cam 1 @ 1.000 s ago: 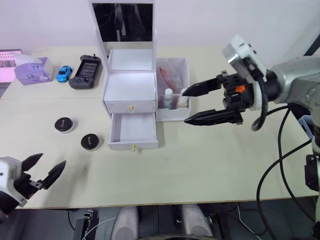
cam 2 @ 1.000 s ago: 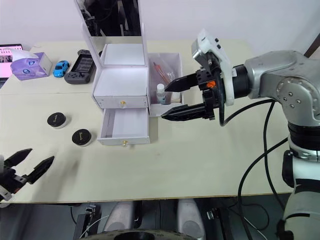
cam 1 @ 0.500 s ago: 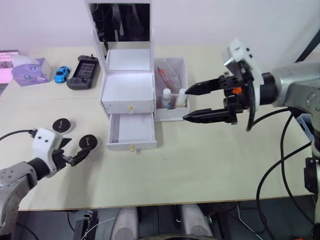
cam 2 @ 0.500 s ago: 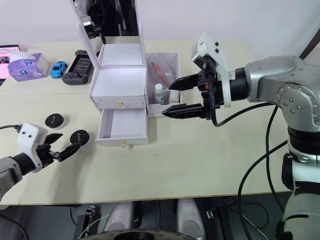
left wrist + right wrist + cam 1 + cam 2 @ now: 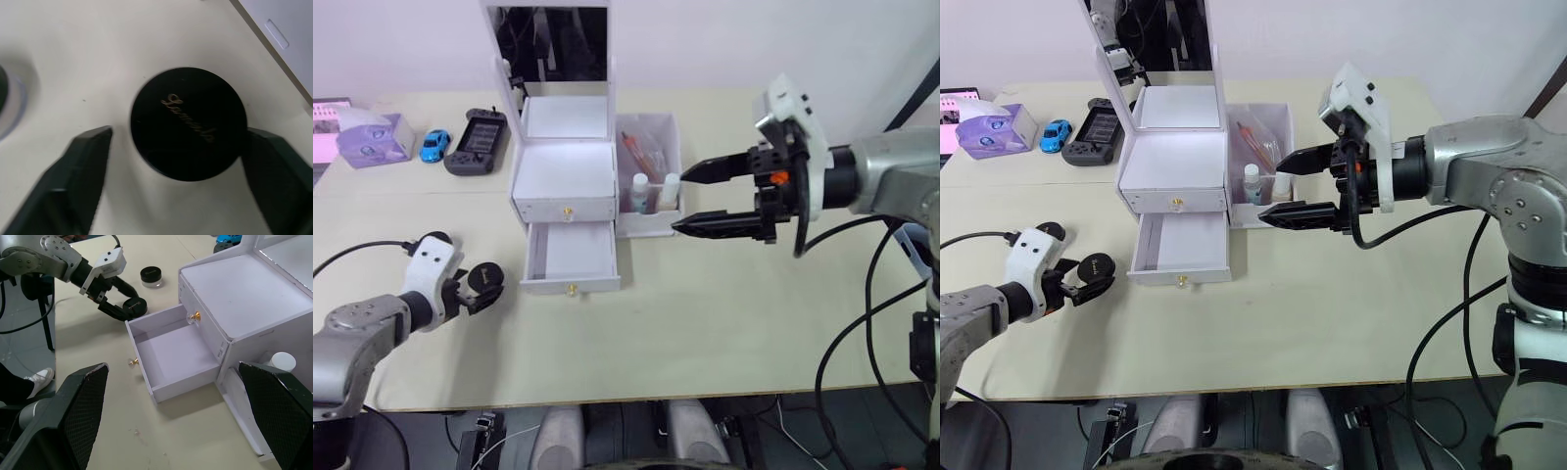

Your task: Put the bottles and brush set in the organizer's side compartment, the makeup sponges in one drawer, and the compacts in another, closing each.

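Left of the open lower drawer (image 5: 572,255), the left gripper (image 5: 176,166) straddles the nearer compact (image 5: 188,122), fingers wide, not yet closed. It looks rigid, light and slick-topped, so the rim seems the best hold. Open table leads to the drawer. Far right, the right gripper (image 5: 705,200) hangs wide, empty.

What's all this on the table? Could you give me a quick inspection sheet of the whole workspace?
Surface: beige table.
Job's things: white organizer, lower drawer open and bare, upper shut; bottles and brush set in the side compartment; two compacts on the table.
Clutter: tissue box, toy car, game handheld.
Grippers: left gripper open around one compact; right gripper open beside the organizer.
Cables: black ones along both arms.
Surroundings: pale wall.
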`<state>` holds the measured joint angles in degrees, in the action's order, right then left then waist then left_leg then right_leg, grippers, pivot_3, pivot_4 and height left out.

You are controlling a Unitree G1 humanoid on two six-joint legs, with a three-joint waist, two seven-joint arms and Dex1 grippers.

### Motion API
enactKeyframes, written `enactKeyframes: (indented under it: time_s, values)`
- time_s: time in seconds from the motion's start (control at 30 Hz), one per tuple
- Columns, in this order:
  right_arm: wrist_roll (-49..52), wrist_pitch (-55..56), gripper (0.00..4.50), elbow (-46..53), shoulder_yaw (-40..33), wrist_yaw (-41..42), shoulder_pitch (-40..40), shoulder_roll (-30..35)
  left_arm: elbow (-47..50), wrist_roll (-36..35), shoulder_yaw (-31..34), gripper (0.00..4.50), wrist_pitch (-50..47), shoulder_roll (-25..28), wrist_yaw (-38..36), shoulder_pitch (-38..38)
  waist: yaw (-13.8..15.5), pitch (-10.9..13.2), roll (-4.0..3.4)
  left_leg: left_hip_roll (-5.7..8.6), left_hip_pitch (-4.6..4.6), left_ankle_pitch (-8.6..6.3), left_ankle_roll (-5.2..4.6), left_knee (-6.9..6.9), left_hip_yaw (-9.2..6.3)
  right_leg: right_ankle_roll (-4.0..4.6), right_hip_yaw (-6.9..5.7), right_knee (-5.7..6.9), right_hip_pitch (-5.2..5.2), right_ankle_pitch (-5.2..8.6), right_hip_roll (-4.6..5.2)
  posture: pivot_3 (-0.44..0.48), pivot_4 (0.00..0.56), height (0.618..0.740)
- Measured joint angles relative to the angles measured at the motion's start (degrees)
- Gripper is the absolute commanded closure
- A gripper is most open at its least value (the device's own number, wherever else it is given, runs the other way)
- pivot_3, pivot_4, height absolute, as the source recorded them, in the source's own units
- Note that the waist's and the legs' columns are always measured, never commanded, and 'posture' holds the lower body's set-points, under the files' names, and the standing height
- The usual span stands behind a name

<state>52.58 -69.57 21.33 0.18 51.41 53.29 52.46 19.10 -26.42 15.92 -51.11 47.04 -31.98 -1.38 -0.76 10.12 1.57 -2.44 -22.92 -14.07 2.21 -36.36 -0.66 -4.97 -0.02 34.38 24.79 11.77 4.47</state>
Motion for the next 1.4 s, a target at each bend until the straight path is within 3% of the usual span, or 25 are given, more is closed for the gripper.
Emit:
enactKeyframes:
  time_s: [0.27, 0.43, 0.63, 0.83, 1.07, 1.4]
  values:
    - [0.00, -0.05, 0.00, 1.03, 0.01, -1.27, -0.94, 0.01, -2.60, 0.85, -0.40, 1.85, 0.61, 0.02, -0.50, 2.06, 0.03, 0.00, 0.00, 0.00, 0.01, 0.00, 0.00, 0.00, 0.00, 0.00, 0.00, 0.01, -0.01, 0.00, 0.00, 0.000, 0.150, 0.740]
    - [-0.02, -0.03, 0.00, 1.04, 0.01, -1.45, -1.11, 0.09, -3.84, 0.36, 3.51, 1.85, 3.73, 0.07, -2.12, 5.67, 0.15, 0.00, 0.01, 0.00, 0.00, 0.00, 0.00, -0.01, -0.01, 0.00, -0.01, 0.01, -0.01, 0.00, 0.00, 0.000, 0.150, 0.740]
    - [-0.04, 0.10, 0.00, 0.98, 0.04, -1.52, -1.14, -0.12, 2.91, -7.65, 5.81, 1.85, 7.54, 0.11, -10.18, 10.97, 0.09, 0.00, 0.01, 0.02, -0.04, 0.00, 0.00, -0.02, 0.01, -0.01, 0.01, -0.08, -0.05, -0.01, 0.03, 0.000, 0.150, 0.740]
    - [0.02, 0.03, 0.00, 1.08, -0.09, -2.24, -1.41, -0.29, 8.57, -11.87, -1.12, 1.85, 0.08, 3.71, -11.85, 14.10, -0.10, 0.01, 0.01, 0.00, 0.10, 0.01, -0.01, -0.01, 0.00, -0.02, 0.05, 0.05, -0.07, -0.01, -0.05, 0.000, 0.150, 0.740]
    - [1.22, -0.98, 0.00, 3.03, -2.00, -4.13, -2.85, 0.09, 7.81, -8.36, -11.03, 1.85, -1.46, 4.32, -9.78, 20.18, 0.14, 0.01, 0.02, 0.01, 0.25, 0.01, -0.01, -0.03, -0.01, -0.02, 0.05, 0.07, -0.23, 0.00, -0.06, 0.000, 0.150, 0.740]
    - [3.46, -2.66, 0.00, 4.51, -5.04, -7.16, -3.56, 0.45, 5.20, -5.54, -15.21, 1.85, -4.13, 3.83, -7.93, 22.59, 0.01, 0.02, 0.02, 0.00, 0.28, 0.01, -0.01, 0.02, -0.01, -0.04, 0.06, 0.05, -0.24, 0.01, -0.07, 0.000, 0.150, 0.740]
